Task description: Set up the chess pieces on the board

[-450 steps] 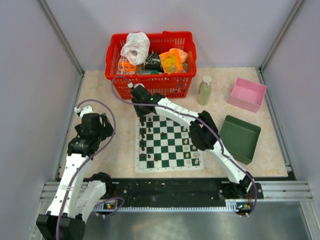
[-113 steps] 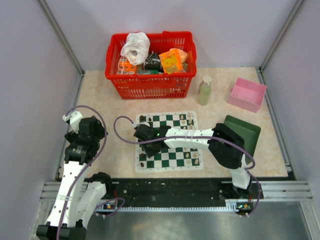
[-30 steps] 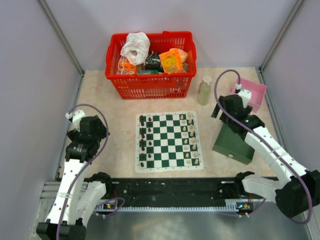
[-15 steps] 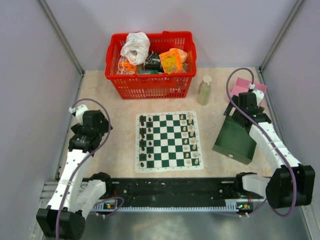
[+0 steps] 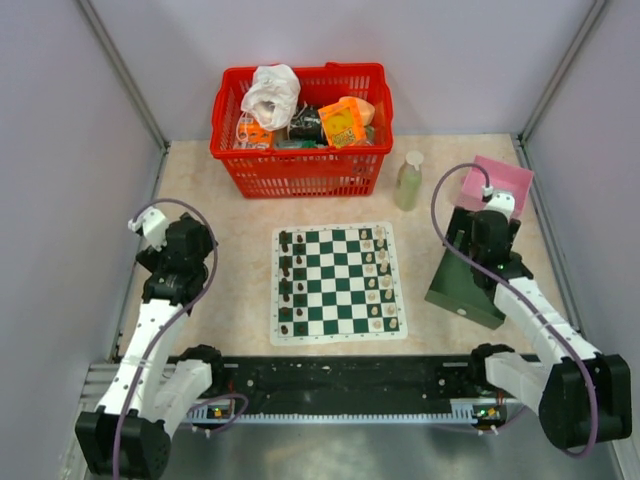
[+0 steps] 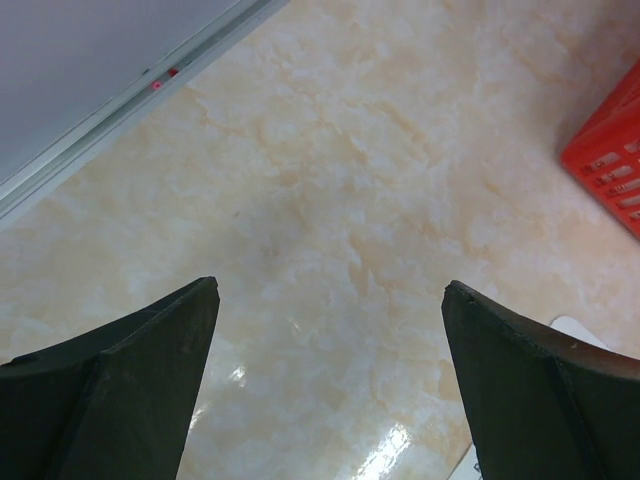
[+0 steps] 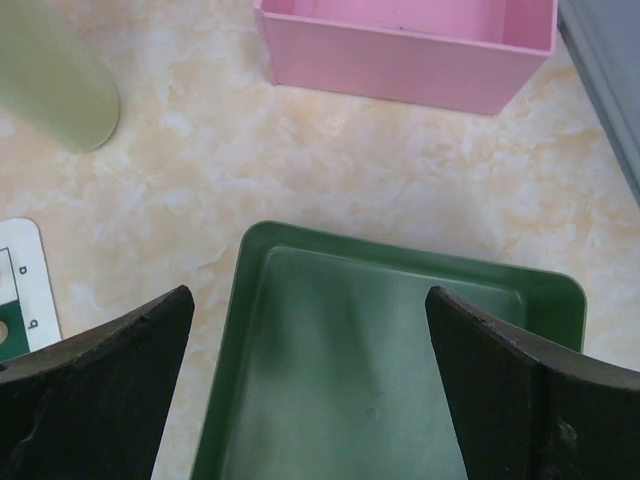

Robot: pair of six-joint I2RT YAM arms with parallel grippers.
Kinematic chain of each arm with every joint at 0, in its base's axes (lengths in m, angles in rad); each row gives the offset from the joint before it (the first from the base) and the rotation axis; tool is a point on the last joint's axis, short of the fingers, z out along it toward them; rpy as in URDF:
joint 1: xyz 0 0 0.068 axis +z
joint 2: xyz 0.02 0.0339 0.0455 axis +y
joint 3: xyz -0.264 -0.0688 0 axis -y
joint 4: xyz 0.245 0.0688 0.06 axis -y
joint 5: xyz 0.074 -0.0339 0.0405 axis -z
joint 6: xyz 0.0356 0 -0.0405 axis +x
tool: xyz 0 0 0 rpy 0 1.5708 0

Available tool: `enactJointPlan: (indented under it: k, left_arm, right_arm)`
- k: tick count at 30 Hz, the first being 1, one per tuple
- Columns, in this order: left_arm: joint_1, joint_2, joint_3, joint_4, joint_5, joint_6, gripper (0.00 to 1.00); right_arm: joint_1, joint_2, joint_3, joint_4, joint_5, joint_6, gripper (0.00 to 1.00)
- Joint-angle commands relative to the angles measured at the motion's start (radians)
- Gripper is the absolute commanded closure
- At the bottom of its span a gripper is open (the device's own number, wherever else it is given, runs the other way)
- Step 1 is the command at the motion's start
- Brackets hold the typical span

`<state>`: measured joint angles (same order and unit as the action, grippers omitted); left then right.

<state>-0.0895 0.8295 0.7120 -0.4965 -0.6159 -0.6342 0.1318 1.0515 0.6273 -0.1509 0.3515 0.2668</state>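
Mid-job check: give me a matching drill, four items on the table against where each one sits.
Things:
1. red basket
2. pink box
3. green box
4. bottle

Places:
A. right of the board
B. far right corner
C. far edge, behind the board
D. between the red basket and the pink box

Pairs: 1-C, 2-B, 3-A, 4-D

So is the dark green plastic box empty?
Empty where visible: the dark green plastic box shows only bare floor in right wrist view.
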Motion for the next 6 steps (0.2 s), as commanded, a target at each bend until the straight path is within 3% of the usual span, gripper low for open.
enactJointPlan:
  k: [1,6]
  left_arm:
    - [0.0,0.02,-0.011,0.102,-0.082,-0.033,0.01]
    - [-0.003,0.043,-0.028,0.166,-0.177,-0.036,0.01]
  right_arm:
    - [0.052,-0.114,-0.109,0.321,0.105,-0.155,0.01]
    - [0.051,-0.16,-0.164,0.349,0.124,-0.163,0.01]
